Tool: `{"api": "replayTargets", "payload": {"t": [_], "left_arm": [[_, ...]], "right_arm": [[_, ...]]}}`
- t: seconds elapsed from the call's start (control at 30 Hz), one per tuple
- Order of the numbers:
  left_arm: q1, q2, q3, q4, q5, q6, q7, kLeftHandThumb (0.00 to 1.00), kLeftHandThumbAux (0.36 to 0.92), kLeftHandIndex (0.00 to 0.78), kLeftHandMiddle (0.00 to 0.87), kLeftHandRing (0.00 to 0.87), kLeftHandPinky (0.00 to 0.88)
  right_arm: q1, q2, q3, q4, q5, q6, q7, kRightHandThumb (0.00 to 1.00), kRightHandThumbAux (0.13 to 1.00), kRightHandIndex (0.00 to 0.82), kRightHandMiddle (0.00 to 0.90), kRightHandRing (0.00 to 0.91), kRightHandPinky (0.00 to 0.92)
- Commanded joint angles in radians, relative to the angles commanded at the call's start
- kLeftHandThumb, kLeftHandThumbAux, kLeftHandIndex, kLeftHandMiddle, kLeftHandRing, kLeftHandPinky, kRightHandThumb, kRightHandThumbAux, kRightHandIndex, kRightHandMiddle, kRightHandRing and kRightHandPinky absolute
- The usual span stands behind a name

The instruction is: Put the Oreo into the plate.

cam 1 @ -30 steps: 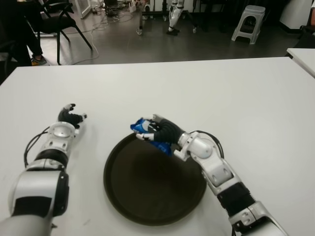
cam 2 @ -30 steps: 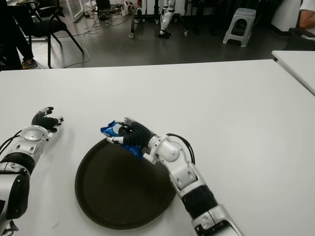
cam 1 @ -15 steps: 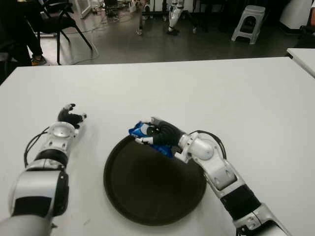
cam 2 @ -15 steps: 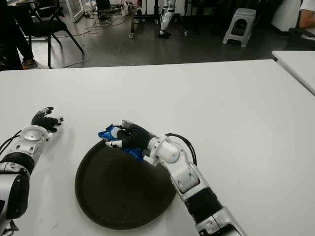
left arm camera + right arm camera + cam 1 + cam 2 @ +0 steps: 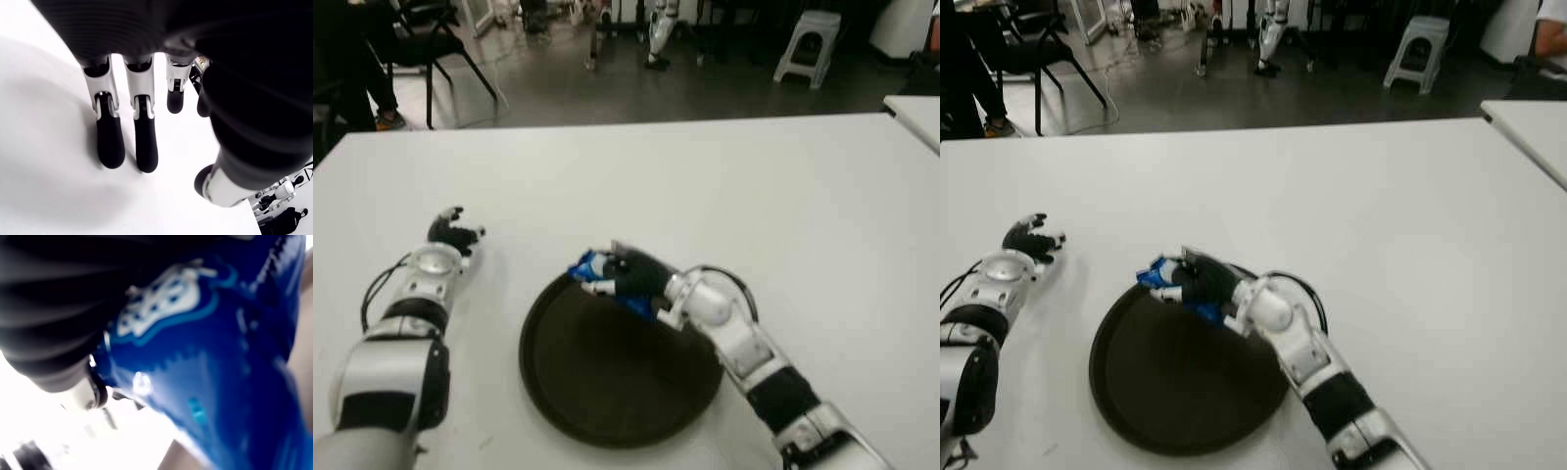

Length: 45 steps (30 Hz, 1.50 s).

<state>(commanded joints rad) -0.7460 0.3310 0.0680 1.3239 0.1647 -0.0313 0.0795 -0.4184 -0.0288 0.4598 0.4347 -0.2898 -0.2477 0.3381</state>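
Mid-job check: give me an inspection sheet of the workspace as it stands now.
Surface: white table, bare apart from the job's things.
Job's things: blue Oreo pack held over the far rim of the dark round plate, not released.
Clutter: nothing seen.
Hands: right hand shut on the Oreo pack; left hand idle, left of the plate, fingers relaxed.
Cables: black cable looping at the right wrist.
Surroundings: grey stool, chair, second table.

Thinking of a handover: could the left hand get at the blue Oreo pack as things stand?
Probably not easily: the right hand grips the Oreo pack over the plate's far rim, covering most of it, while the left hand shows well off to the left.
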Motion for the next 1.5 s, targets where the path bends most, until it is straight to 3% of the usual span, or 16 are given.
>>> {"api": "replayTargets", "payload": {"t": [0.03,0.07,0.1,0.13,0.2,0.27,0.37,0.53,0.97,1.5], "left_arm": [[0.0,0.0,-0.002,0.0,0.002,0.001,0.0,0.21,0.796,0.086,0.08,0.099,0.123],[-0.001,0.0,-0.003,0.0,0.003,0.002,-0.001,0.209,0.795,0.085,0.078,0.096,0.121],[-0.001,0.001,-0.004,0.0,0.004,0.002,-0.001,0.208,0.794,0.085,0.077,0.096,0.12],[-0.001,0.001,-0.006,0.0,0.006,0.003,-0.001,0.212,0.798,0.09,0.078,0.096,0.121],[-0.001,0.001,-0.007,0.0,0.008,0.002,-0.001,0.218,0.802,0.095,0.078,0.095,0.118],[-0.001,0.001,-0.01,0.0,0.01,0.002,0.001,0.221,0.804,0.098,0.078,0.095,0.117],[-0.003,0.003,-0.016,0.0,0.013,0.006,0.005,0.209,0.806,0.096,0.083,0.099,0.122],[-0.004,0.003,-0.019,0.001,0.012,0.01,0.008,0.201,0.804,0.093,0.091,0.107,0.133],[-0.003,0.004,-0.017,0.0,0.009,0.007,0.004,0.204,0.783,0.066,0.077,0.094,0.122],[-0.004,0.004,-0.017,0.002,0.01,0.011,0.011,0.232,0.763,0.077,0.084,0.102,0.135]], "right_arm": [[-0.003,-0.004,0.003,0.004,-0.008,-0.006,0.003,0.824,0.691,0.393,0.503,0.524,0.475],[-0.004,-0.006,0.005,0.006,-0.012,-0.012,0.006,0.727,0.675,0.29,0.393,0.407,0.351],[0.003,-0.01,0.009,-0.008,-0.018,-0.017,0.009,0.69,0.67,0.253,0.353,0.366,0.307],[0.007,-0.013,0.013,-0.018,-0.022,-0.02,0.012,0.585,0.662,0.162,0.257,0.271,0.221],[0.004,-0.016,0.023,-0.008,-0.038,-0.042,0.007,0.45,0.651,0.083,0.153,0.172,0.147],[-0.004,-0.016,0.031,0.013,-0.047,-0.067,0.007,0.329,0.635,0.034,0.068,0.09,0.097],[-0.023,-0.015,0.049,0.091,-0.069,-0.131,-0.003,0.177,0.596,0.011,0.022,0.031,0.058],[-0.047,-0.025,0.06,0.133,-0.084,-0.18,0.008,0.047,0.555,0.001,0.003,0.005,0.027],[-0.064,-0.033,0.061,0.145,-0.102,-0.201,0.018,0.0,0.534,0.0,0.0,0.0,0.005],[-0.065,-0.026,0.056,0.12,-0.138,-0.125,0.018,0.0,0.566,0.0,0.0,0.0,0.074]]}}
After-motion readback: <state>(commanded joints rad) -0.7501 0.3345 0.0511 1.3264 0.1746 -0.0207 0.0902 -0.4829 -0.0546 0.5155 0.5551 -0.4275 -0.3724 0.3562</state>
